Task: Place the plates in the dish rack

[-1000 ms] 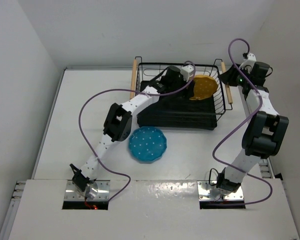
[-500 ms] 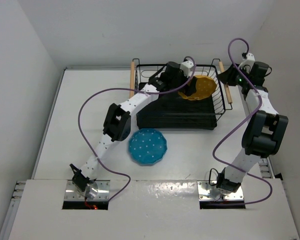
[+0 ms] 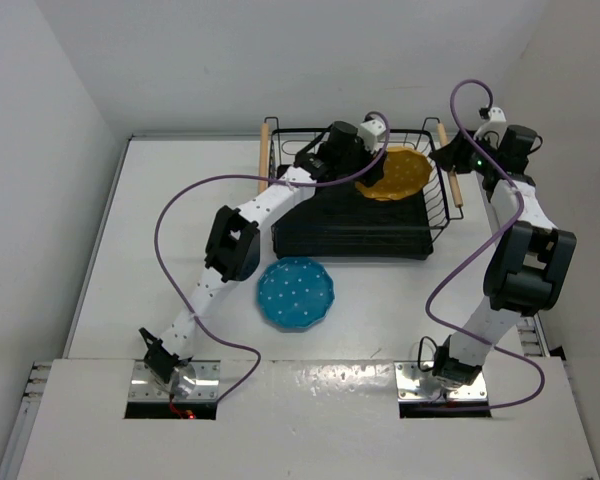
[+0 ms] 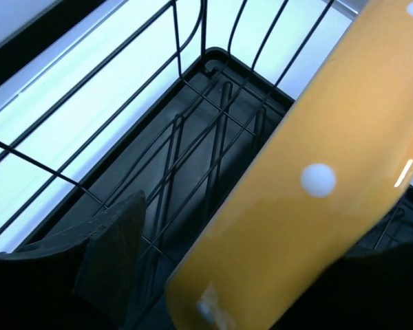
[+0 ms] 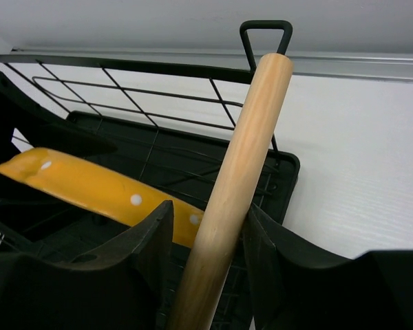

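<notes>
The yellow-orange plate leans tilted inside the right part of the black wire dish rack. My left gripper reaches into the rack. In the left wrist view the plate lies slantwise between its spread jaws, with a gap to the left finger. The teal plate lies flat on the table in front of the rack. My right gripper straddles the rack's right wooden handle. Its jaws stand either side, with a gap on the left.
The rack's left wooden handle lies along its far side from my right arm. The white back wall runs close behind the rack. The left arm's purple cable loops over the table to the left.
The yellow-orange plate has tipped to a flatter lean. My left gripper has risen a little. My right gripper stays at the handle.
</notes>
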Tool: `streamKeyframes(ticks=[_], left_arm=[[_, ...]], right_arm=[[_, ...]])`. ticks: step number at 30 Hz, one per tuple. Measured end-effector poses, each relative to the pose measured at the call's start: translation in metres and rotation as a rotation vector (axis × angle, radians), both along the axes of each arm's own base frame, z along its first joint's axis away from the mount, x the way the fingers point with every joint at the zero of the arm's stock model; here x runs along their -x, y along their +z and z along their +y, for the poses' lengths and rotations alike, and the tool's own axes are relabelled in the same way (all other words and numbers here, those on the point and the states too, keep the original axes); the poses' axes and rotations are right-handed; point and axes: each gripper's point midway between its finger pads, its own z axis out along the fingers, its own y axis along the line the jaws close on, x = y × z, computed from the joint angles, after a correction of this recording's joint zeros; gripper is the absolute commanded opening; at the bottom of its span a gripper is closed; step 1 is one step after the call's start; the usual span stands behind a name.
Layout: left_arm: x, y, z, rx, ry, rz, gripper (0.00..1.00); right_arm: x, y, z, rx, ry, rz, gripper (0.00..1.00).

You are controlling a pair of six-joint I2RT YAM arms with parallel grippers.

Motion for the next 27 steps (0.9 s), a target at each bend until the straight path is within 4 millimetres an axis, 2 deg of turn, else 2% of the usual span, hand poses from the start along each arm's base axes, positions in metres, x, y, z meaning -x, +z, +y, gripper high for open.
streamKeyframes(ticks=[2, 10, 13, 18, 27], left_arm=[[0.001, -0.001, 0.000, -0.005, -0.004, 0.005, 0.64], [0.006, -0.018, 0.011, -0.047, -0.018, 0.047, 0.82], [0.006, -0.020, 0.014, -0.048, -0.024, 0.057, 0.85], [0.013, -0.013, 0.011, -0.034, -0.067, 0.065, 0.90], [0.013, 0.012, 0.017, -0.010, -0.109, 0.030, 0.94]], right_arm=[[0.001, 0.000, 0.001, 0.003, 0.012, -0.004, 0.46], [0.002, -0.001, 0.003, 0.010, 0.029, -0.017, 0.48], [0.004, -0.002, 0.006, 0.003, 0.042, -0.015, 0.58], [0.005, -0.001, 0.007, -0.004, 0.044, -0.014, 0.71], [0.003, 0.003, 0.007, -0.027, 0.036, -0.019, 0.78]])
